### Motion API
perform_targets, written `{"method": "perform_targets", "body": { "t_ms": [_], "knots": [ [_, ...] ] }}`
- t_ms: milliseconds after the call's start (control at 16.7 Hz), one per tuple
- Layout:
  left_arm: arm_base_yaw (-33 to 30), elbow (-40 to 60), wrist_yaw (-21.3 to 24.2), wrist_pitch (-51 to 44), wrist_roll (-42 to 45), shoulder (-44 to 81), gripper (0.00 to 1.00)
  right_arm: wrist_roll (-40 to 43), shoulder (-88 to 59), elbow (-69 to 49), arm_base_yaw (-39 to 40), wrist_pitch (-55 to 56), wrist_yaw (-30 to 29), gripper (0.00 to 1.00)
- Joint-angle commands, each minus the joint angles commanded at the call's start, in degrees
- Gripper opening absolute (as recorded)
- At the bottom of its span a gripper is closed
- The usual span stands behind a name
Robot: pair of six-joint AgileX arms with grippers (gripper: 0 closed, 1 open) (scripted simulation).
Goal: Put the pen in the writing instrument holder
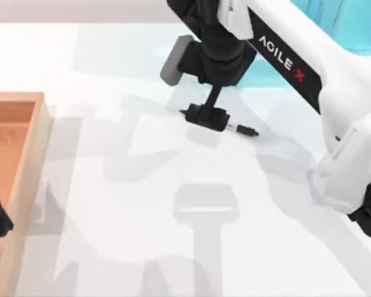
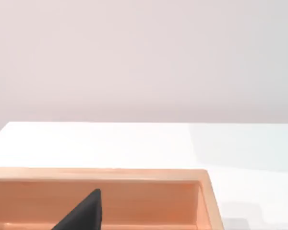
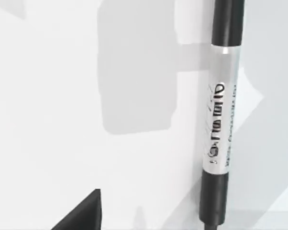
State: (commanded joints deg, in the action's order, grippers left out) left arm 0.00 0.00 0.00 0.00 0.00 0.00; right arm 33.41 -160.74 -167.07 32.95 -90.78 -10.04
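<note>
Right gripper (image 1: 205, 115) sits directly over the pen (image 1: 238, 129), fingers straddling its barrel; pinched or spread, cannot tell. Pen lies flat on table (image 1: 142, 204), long axis running left-right. Left arm parked by wooden tray (image 1: 25, 179).

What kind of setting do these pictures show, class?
Probably a real desk workspace: a plain white table holding a pen, a wooden tray at its left and a cyan unit at the back, with the right gripper over the pen.

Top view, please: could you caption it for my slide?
Right gripper lowered over the pen on the white table.
</note>
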Motion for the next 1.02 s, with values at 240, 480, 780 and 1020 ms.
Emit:
{"method": "perform_targets", "body": {
  "t_ms": [240, 480, 780, 1020],
  "knots": [
    [0.0, 0.0, 0.0, 0.0, 0.0, 0.0, 1.00, -4.5, -8.0, -8.3, 4.8, -1.0, -0.6, 1.00],
    [0.0, 0.0, 0.0, 0.0, 0.0, 0.0, 1.00, -2.2, -17.9, -19.8, 2.5, -1.9, -0.5, 1.00],
    [0.0, 0.0, 0.0, 0.0, 0.0, 0.0, 1.00, 2.6, -22.7, -25.4, -2.3, -2.2, -0.1, 1.00],
    [0.0, 0.0, 0.0, 0.0, 0.0, 0.0, 1.00, 2.6, -22.7, -25.4, -2.3, -2.2, -0.1, 0.92]
  ]
}}
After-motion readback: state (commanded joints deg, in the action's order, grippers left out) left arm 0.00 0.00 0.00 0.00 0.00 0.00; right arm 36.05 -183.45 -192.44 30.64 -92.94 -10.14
